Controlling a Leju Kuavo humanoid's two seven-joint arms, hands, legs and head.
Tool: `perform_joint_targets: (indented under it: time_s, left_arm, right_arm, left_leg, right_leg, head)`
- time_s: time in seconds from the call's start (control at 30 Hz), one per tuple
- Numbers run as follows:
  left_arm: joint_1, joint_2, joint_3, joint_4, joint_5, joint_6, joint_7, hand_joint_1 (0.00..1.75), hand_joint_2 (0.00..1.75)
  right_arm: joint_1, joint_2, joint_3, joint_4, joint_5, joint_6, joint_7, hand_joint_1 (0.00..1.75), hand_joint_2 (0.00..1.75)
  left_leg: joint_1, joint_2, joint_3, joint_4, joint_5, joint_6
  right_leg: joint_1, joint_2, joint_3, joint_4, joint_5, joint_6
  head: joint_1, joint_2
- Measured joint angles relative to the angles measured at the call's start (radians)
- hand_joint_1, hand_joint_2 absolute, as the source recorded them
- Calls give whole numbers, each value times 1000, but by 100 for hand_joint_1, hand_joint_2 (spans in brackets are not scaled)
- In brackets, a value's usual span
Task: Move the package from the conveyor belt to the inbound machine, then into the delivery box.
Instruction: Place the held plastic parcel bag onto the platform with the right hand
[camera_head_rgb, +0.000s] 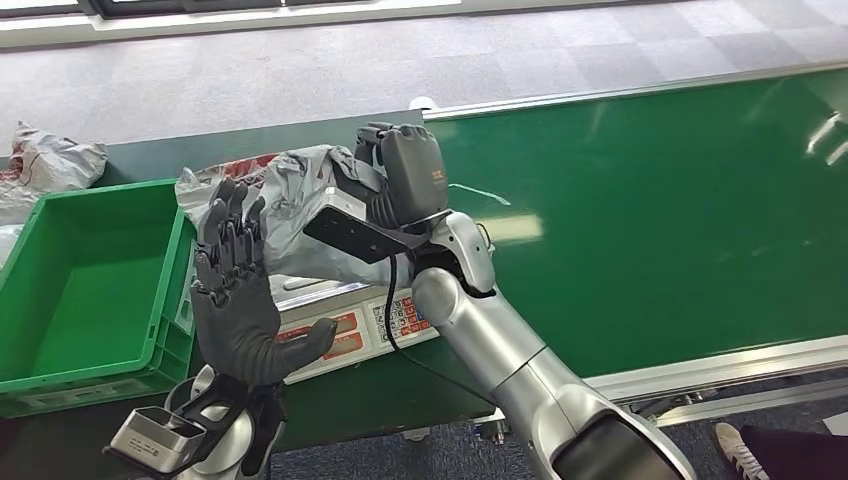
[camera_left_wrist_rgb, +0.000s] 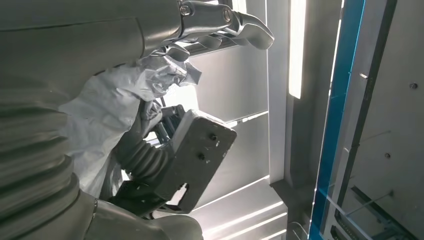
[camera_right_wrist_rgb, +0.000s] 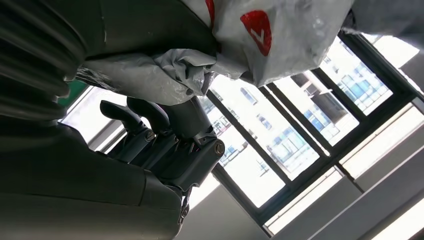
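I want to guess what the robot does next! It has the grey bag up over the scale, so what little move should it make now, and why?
Probably set the crinkled grey plastic package down on the scale. The right hand holds it above the white weighing scale, the open left hand is idle beside it, and the crate sits open just beyond that left hand.

white "V" mark on package (camera_right_wrist_rgb: 258, 30)

Head cam high, looks forward-down on belt (camera_head_rgb: 650, 210). Both wrist cams close, tilted up at ceiling/windows; all three share package (camera_head_rgb: 300, 200).
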Motion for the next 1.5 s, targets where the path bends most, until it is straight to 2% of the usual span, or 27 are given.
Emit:
perform_joint_targets:
  time_s: [0.17,0.27,0.4,0.57,0.7,0.83,1.1,1.27,1.33,1.4,1.43,1.5]
  left_arm:
    - [-1,1,0,5,4,4,0,0,175]
    - [-4,1,0,4,-2,5,0,0,175]
    - [-6,1,1,0,-16,3,0,0,175]
    - [-6,1,5,-11,-27,3,0,0,175]
    - [-5,1,9,-17,-31,3,0,0,175]
    - [0,1,16,-22,-41,1,0,0,175]
    - [5,0,35,-31,-55,-13,0,0,175]
    - [9,-1,51,-32,-64,-30,0,0,175]
    - [12,-2,61,-32,-71,-39,0,0,175]
    - [18,-5,68,-32,-79,-44,0,0,175]
    - [21,-5,72,-32,-83,-45,0,0,175]
    - [29,-6,76,-32,-86,-47,0,0,175]
  right_arm:
    - [-14,2,32,34,-14,5,1,175,175]
    - [-23,3,87,57,-70,18,2,175,175]
    - [-43,4,210,98,-190,37,-12,0,175]
    - [-51,5,322,150,-260,21,-14,0,175]
    - [-60,4,355,201,-272,-16,-20,0,175]
    - [-72,4,359,253,-221,-71,-14,0,175]
    - [-81,4,371,326,-85,-17,61,0,175]
    - [-85,4,410,343,23,61,136,0,175]
    - [-85,4,414,351,53,73,145,0,87]
    - [-81,2,401,351,27,89,106,0,0]
    - [-73,-1,379,339,-30,123,55,0,0]
    - [-39,-10,288,279,-224,267,-76,0,0]
  left_leg:
    - [0,0,0,0,0,0]
    - [0,0,0,0,0,0]
    - [1,0,0,0,0,0]
    - [1,0,0,0,0,0]
    - [0,0,0,0,0,0]
    - [0,0,0,0,0,0]
    - [0,0,0,0,0,0]
    - [0,0,0,0,0,0]
    - [0,0,0,0,0,0]
    - [0,0,1,0,0,0]
    - [0,0,1,0,0,0]
    - [0,0,1,0,0,0]
  right_leg:
    - [0,0,0,0,0,0]
    - [0,0,0,0,0,0]
    - [1,0,0,0,0,0]
    - [1,0,0,0,0,0]
    - [0,0,0,0,0,0]
    - [0,0,0,0,0,0]
    - [1,0,0,0,0,0]
    - [1,0,0,0,0,0]
    - [1,0,0,0,0,0]
    - [1,0,0,0,0,0]
    - [1,0,0,0,0,0]
    - [0,0,0,0,0,0]
  head:
    - [0,0]
    - [0,0]
    - [0,0]
    - [0,0]
    - [0,0]
    - [0,0]
    - [0,0]
    - [0,0]
    - [0,0]
    - [0,0]
    - [0,0]
    - [0,0]
